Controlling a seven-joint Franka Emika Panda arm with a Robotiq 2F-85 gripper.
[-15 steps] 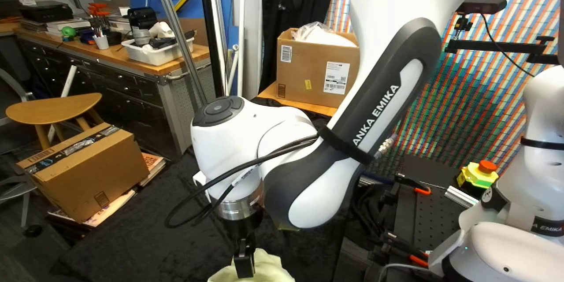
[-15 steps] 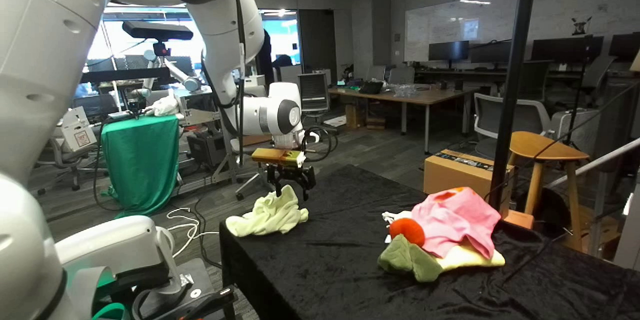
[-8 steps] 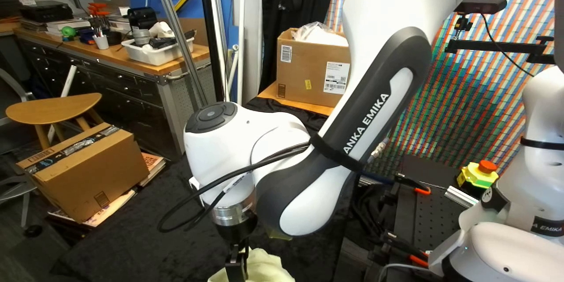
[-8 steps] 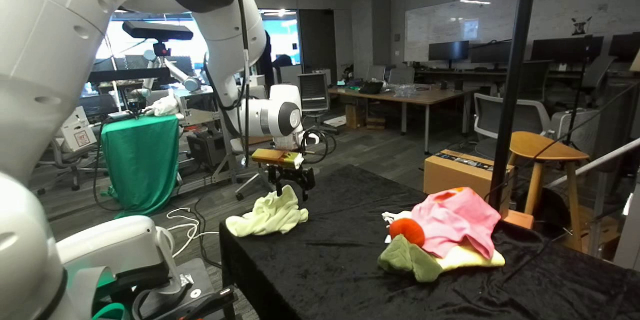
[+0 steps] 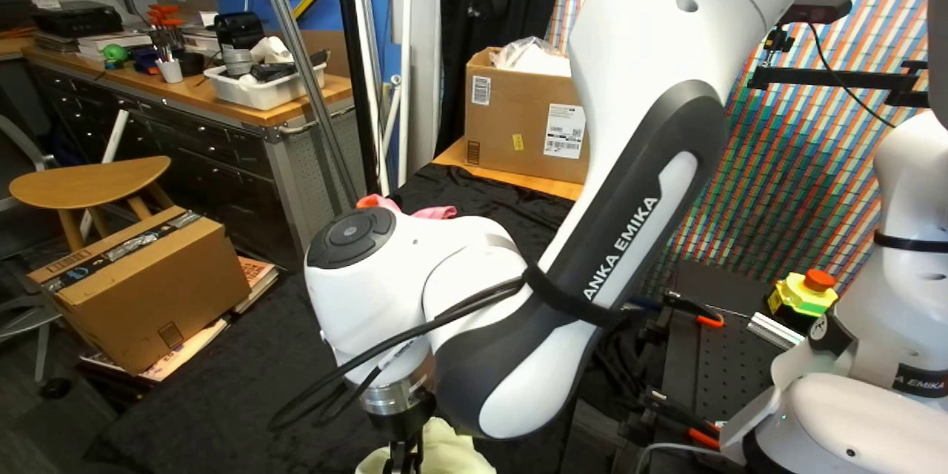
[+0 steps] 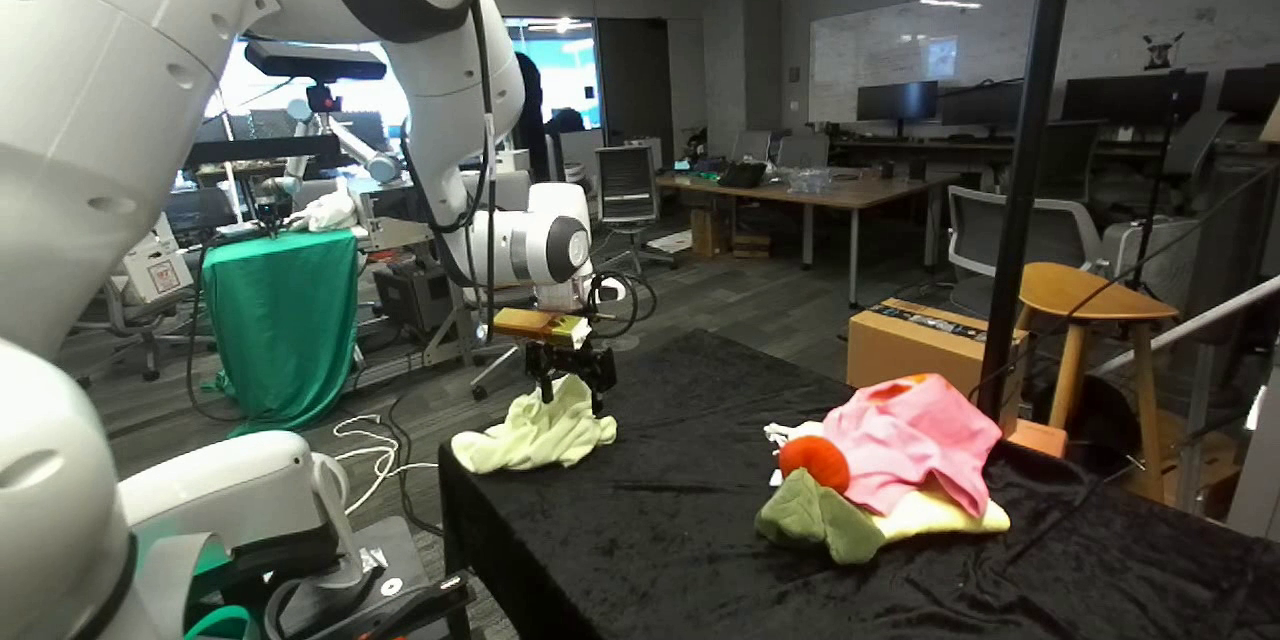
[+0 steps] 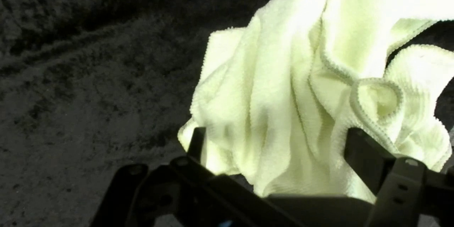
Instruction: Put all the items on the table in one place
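A pale yellow-green cloth (image 6: 530, 435) lies crumpled at the corner of the black-covered table; it also shows in the wrist view (image 7: 280, 78) and partly in an exterior view (image 5: 450, 452). My gripper (image 6: 572, 400) is low over the cloth, pointing down. In the wrist view my gripper (image 7: 276, 131) is open, with folds of cloth between and beneath its fingers. Whether the fingers touch the cloth I cannot tell. Across the table is a pile: a pink cloth (image 6: 915, 445), a red round item (image 6: 815, 463), a green item (image 6: 820, 520), a yellow cloth (image 6: 940, 514) and a white item (image 6: 793, 432).
The black table cover (image 6: 660, 540) runs between the cloth and the pile. A dark upright post (image 6: 1020, 170) rises behind the pile. A cardboard box (image 5: 144, 289) stands on the floor beside the table. A larger box (image 5: 529, 115) is at the back.
My gripper has come down closer to the pale yellow-green cloth and shifted slightly. A bit of the pink cloth now shows behind the lowered arm. The cloth and pile have not visibly moved.
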